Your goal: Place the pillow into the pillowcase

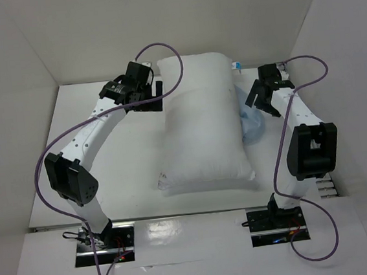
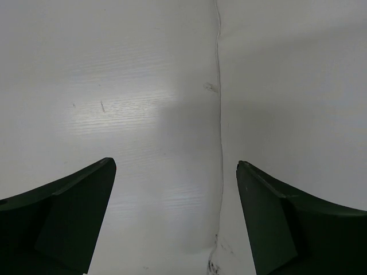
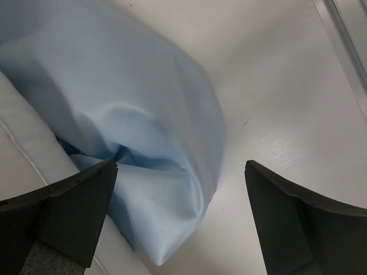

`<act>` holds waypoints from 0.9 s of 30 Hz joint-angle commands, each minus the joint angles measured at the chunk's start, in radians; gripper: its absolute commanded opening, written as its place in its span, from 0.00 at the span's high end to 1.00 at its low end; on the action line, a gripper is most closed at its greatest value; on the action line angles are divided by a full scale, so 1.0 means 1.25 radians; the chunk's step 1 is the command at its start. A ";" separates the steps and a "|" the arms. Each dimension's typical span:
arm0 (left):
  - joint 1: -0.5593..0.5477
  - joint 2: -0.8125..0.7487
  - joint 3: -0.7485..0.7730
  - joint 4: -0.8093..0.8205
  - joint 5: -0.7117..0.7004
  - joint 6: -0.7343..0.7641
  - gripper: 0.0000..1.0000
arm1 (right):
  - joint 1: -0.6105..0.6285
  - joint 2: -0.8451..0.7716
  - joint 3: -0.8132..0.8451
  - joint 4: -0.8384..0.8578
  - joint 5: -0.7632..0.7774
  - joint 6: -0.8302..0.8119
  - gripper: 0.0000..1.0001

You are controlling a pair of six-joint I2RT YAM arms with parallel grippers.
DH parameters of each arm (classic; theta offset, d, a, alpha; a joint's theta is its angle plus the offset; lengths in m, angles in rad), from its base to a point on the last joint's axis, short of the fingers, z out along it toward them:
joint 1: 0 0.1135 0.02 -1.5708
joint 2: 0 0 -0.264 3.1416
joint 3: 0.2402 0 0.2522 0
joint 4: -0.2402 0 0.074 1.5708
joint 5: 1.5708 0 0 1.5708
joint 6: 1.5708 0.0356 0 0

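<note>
holding left gripper (image 2: 176,162) and right gripper (image 3: 181,163) spread wide, flanking pillow (image 1: 201,123) at centre; showing pillowcase (image 1: 250,123) bunching at its right edge, small tag (image 1: 234,65) being too tiny to read.

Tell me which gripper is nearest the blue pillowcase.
The right gripper: the pillowcase bunches right before its open jaws; the left gripper hangs at the pillow's opposite edge.

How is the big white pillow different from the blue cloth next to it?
The pillow is white; the pillowcase is light blue. The pillow is puffy and thick; the pillowcase is thin and crumpled. The pillow shows fully, while only a bit of the pillowcase peeks out at the pillow's right edge. Both are soft fabric lying on the table.
</note>
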 commanded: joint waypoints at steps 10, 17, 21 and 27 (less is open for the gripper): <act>0.001 0.025 0.038 0.009 0.071 0.011 0.00 | -0.011 -0.022 -0.036 -0.028 0.000 0.056 0.00; 0.001 0.032 0.006 0.042 0.233 -0.003 0.00 | -0.011 -0.041 -0.173 0.060 -0.101 0.078 0.00; 0.001 0.049 -0.009 0.062 0.280 -0.004 0.00 | -0.011 0.022 -0.182 0.107 -0.154 0.085 0.00; 0.011 0.049 -0.028 0.070 0.280 -0.011 0.00 | -0.003 0.044 -0.170 0.235 -0.259 0.093 0.28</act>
